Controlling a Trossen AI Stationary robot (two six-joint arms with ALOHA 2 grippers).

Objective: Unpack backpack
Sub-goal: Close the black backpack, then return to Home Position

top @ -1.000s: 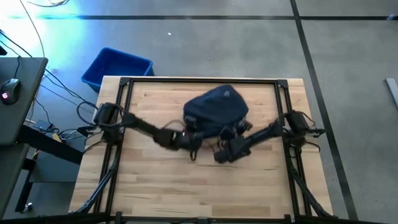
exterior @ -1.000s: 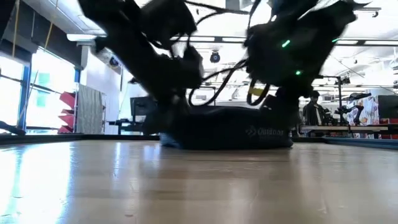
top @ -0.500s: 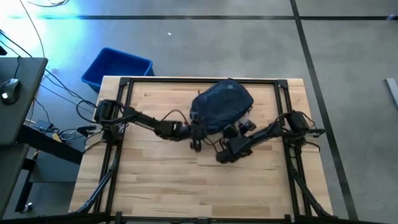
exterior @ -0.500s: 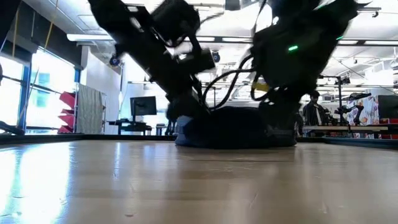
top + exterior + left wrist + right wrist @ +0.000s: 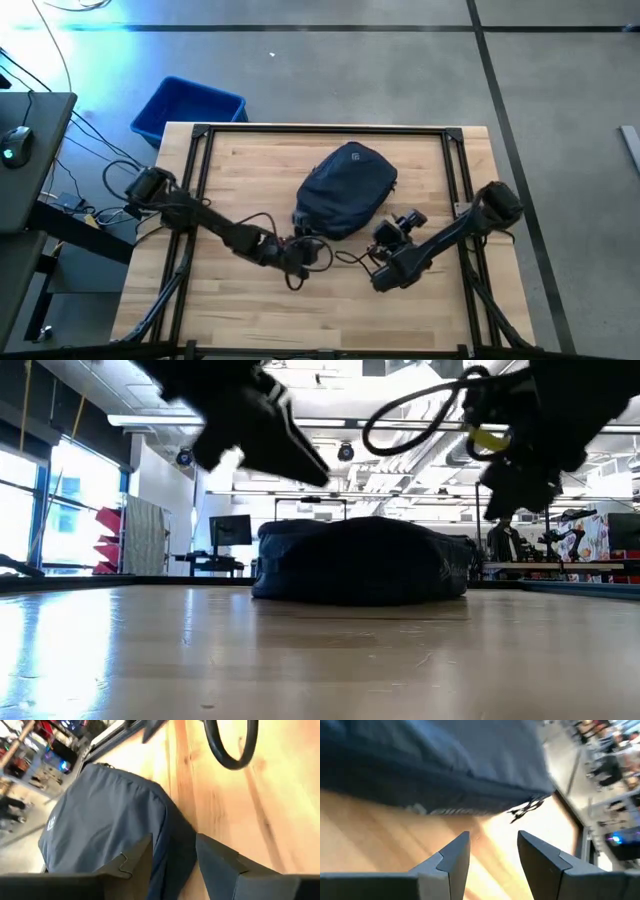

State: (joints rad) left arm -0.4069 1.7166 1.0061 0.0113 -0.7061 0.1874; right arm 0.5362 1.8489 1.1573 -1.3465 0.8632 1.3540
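The dark navy backpack (image 5: 345, 190) lies flat on the wooden table (image 5: 240, 310), a little toward the far side, its pale logo (image 5: 357, 157) facing up. My left gripper (image 5: 308, 247) hangs open just off its near left edge, above the table. In the left wrist view the backpack (image 5: 110, 815) lies ahead of the gripper (image 5: 172, 842), with nothing between the fingers. My right gripper (image 5: 392, 232) is open off the backpack's near right edge. In the right wrist view its fingers (image 5: 492, 837) point at the backpack's side (image 5: 420, 765). In the low view both grippers (image 5: 300, 460) (image 5: 510, 500) hang clear above the backpack (image 5: 360, 560).
A blue bin (image 5: 188, 108) stands on the floor beyond the table's far left corner. Black frame rails (image 5: 320, 130) run along the table's far edge and sides. A zipper pull (image 5: 525, 810) trails from the backpack. A person (image 5: 503, 540) stands in the room behind.
Both grippers were at the backpack's near edge. My left gripper has opened, let go and drawn back toward the near left, rising. My right gripper has drawn back toward the near right and risen. The backpack has settled back flat on the table.
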